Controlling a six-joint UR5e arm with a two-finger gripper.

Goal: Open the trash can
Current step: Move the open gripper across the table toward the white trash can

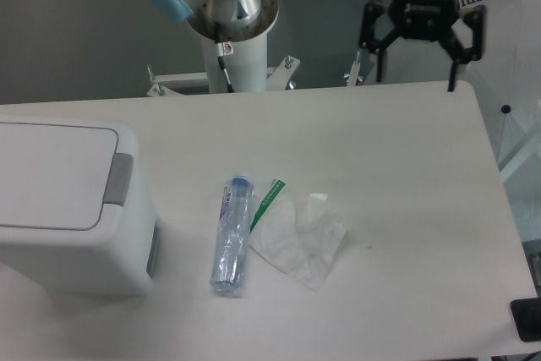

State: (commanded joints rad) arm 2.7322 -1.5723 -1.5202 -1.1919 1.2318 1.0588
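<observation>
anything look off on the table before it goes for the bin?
Two bits of litter lie loose on the table: an empty plastic bottle on its side and a crumpled clear wrapper touching it. The trash can is shut and looks undamaged. The gripper hangs open, far from it.

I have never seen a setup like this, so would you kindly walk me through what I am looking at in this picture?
This is one view from a fixed camera looking down at a white table. The white column with a blue cap at the top is the base of a robot arm. Its grasping part, the black two-finger end effector, hangs in the air above the table's far edge, fingers spread open and holding nothing. On the left stands the trash can, white, with its flat lid closed and a grey push tab on its edge. In the middle lie a clear plastic bottle on its side and, beside it, a crumpled clear wrapper with a green strip.
</observation>
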